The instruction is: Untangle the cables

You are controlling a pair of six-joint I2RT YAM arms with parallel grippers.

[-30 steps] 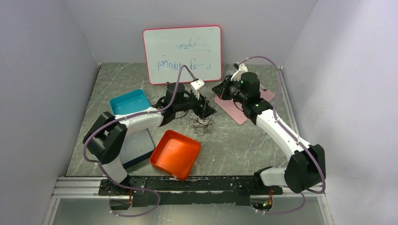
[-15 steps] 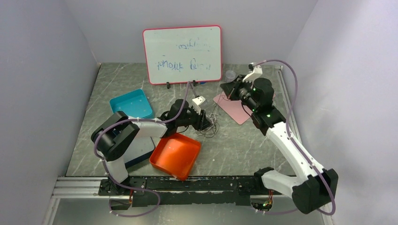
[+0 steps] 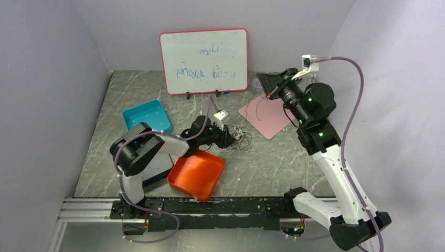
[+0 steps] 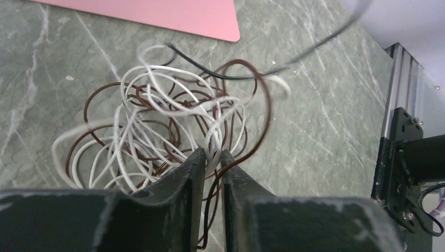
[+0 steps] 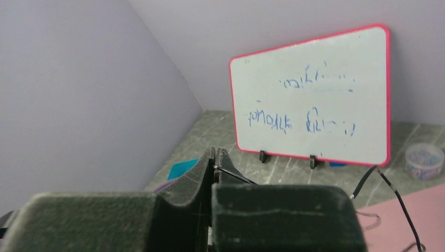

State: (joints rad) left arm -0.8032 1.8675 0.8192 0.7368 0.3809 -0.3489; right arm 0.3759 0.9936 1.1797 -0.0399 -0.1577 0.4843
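Observation:
The cables lie as a tangle of thin white and brown loops on the grey table, small in the top view. My left gripper sits low at the tangle's near edge. Its jaws are pinched together on several white strands, and a brown loop runs between them. A black cable rises out of the tangle toward the upper right. My right gripper is shut on this black cable and is held high above the pink mat.
A whiteboard stands at the back. A teal bin and an orange bin sit to the left of and in front of the tangle. The pink mat lies to its right, and a small clear tub sits by the whiteboard.
My right arm has risen up and to the right, drawing the black cable out of the tangle. My left gripper has dropped low and closed on the white strands.

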